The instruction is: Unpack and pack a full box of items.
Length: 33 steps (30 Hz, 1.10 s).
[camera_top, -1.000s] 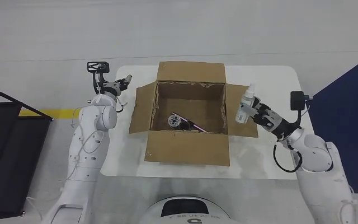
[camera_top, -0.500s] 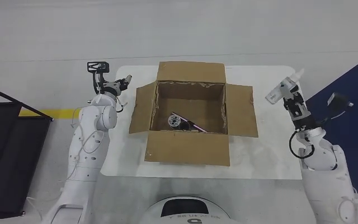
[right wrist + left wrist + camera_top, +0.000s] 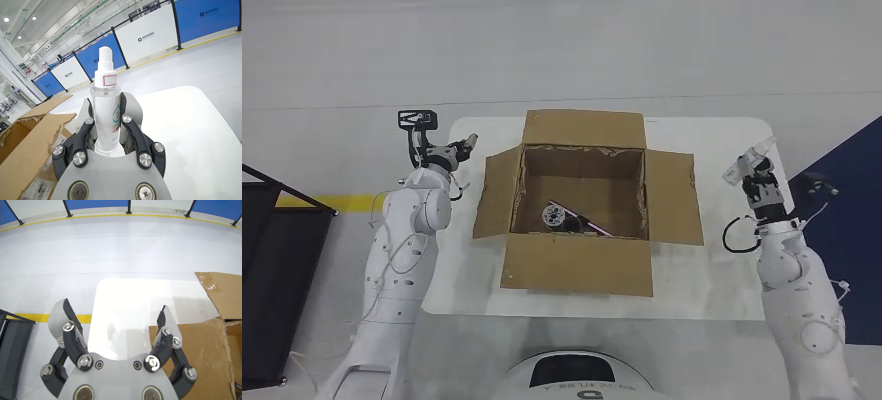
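Over the right end of the table (image 3: pixel 729 272), apart from the box (image 3: pixel 577 266), right gripper (image 3: pixel 106 103) clamps the spray bottle (image 3: pixel 105 119) by its body, likely for setting down outside; left gripper (image 3: pixel 115 317) hangs empty, fingers (image 3: pixel 72 316) apart, beside the left flap (image 3: pixel 492 195).

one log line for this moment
right gripper: shut on clear white-capped spray bottle, above white table | left gripper: open, empty | brown cardboard box: flaps open, items inside

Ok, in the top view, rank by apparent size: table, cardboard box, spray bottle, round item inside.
table
cardboard box
spray bottle
round item
The bottle is held nearer the camera, so that lead is unsure.
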{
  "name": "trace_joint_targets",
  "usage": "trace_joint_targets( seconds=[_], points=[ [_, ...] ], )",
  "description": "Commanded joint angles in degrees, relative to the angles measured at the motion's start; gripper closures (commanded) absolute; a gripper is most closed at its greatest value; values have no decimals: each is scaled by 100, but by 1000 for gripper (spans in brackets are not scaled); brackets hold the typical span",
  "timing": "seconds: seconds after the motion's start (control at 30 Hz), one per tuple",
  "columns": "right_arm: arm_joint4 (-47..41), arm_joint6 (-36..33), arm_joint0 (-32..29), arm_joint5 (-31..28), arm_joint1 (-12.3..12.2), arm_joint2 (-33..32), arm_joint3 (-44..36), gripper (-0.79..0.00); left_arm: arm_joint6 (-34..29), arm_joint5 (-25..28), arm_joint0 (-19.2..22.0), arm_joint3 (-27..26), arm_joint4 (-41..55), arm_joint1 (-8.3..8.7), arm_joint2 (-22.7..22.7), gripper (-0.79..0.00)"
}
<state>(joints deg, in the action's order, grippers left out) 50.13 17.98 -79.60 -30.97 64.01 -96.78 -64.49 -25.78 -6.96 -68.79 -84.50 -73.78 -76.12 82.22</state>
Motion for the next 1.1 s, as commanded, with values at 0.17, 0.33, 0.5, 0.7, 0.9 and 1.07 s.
trace_joint_targets(
  seconds=[0.17,0.33,0.5,0.7,0.9,1.07],
  points=[
    [653,454,471,381,-1,101,892,0,0,0,0,0,1,0,2,-785],
    [1113,571,797,628,2,256,1461,0,0,0,0,0,1,0,2,-785],
    [1249,646,1081,616,23,399,1984,0,0,0,0,0,1,0,2,-785],
    [1265,748,1300,491,29,462,2415,0,0,0,0,0,1,0,2,-785],
    [1228,1335,1321,508,40,455,2628,0,0,0,0,0,1,0,2,-785],
    [1327,1226,1433,624,60,558,2939,0,0,0,0,0,1,0,2,-785]
  ],
)
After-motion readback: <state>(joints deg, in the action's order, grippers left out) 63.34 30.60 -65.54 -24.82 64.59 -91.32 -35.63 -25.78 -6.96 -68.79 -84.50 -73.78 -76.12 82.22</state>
